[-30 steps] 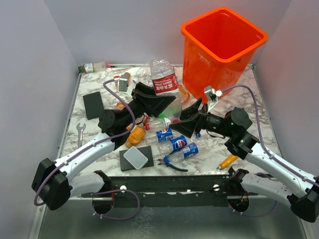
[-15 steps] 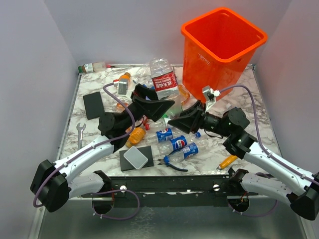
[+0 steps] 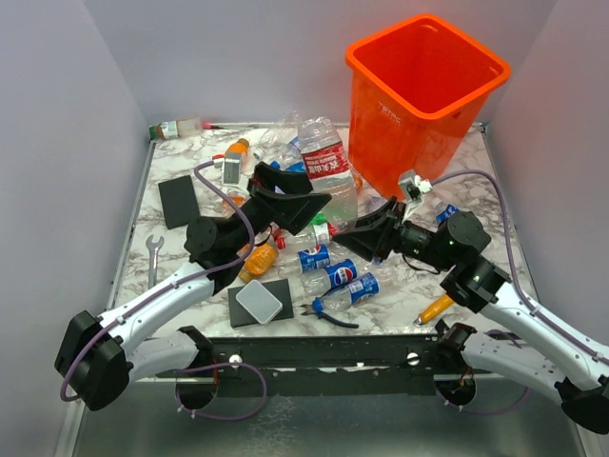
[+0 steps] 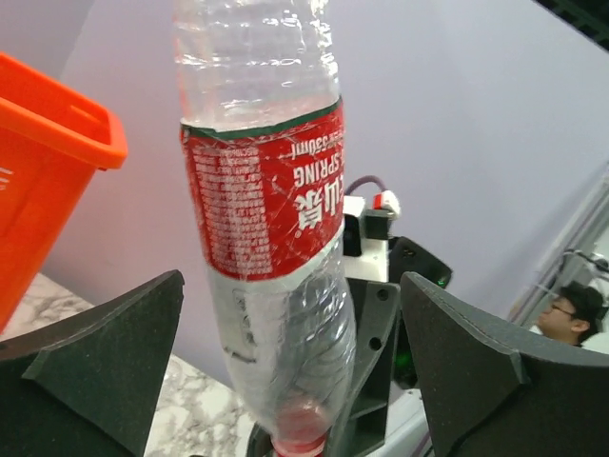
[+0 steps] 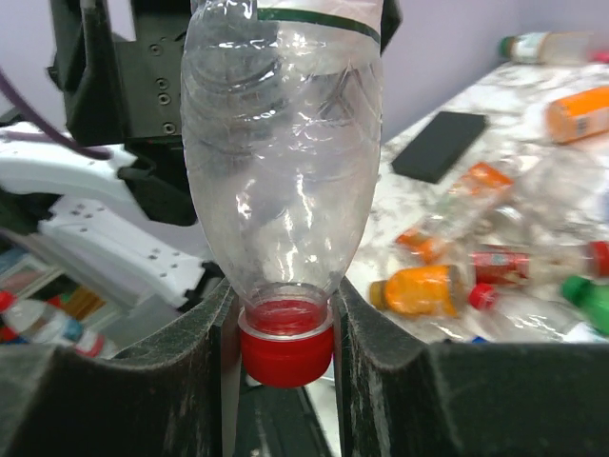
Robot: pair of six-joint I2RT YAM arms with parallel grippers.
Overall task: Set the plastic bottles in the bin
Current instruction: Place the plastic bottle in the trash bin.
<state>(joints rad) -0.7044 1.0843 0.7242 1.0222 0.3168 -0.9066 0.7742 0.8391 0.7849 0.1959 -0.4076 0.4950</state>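
A clear plastic bottle with a red label point(image 3: 326, 171) point(image 4: 271, 205) stands cap down in the air, left of the orange bin point(image 3: 425, 90). My right gripper point(image 3: 354, 236) point(image 5: 285, 333) is shut on its red cap point(image 5: 285, 350) and neck. My left gripper point(image 3: 306, 190) point(image 4: 290, 352) is open; its fingers point(image 4: 105, 352) stand wide on either side of the bottle without touching it. Several more bottles lie on the marble table point(image 3: 495, 205), among them three blue-labelled ones point(image 3: 344, 274) and an orange one point(image 3: 259, 259).
A black block point(image 3: 178, 201) and a grey-topped pad point(image 3: 261, 302) lie on the left half. Blue-handled pliers point(image 3: 328, 307), an orange-handled screwdriver point(image 3: 436, 309) and a wrench point(image 3: 153, 255) lie near the edges. The bin stands at the far right corner.
My left gripper has opened and let go of the red-labelled bottle. My right gripper has shut on its cap and carried it a little to the right, toward the bin.
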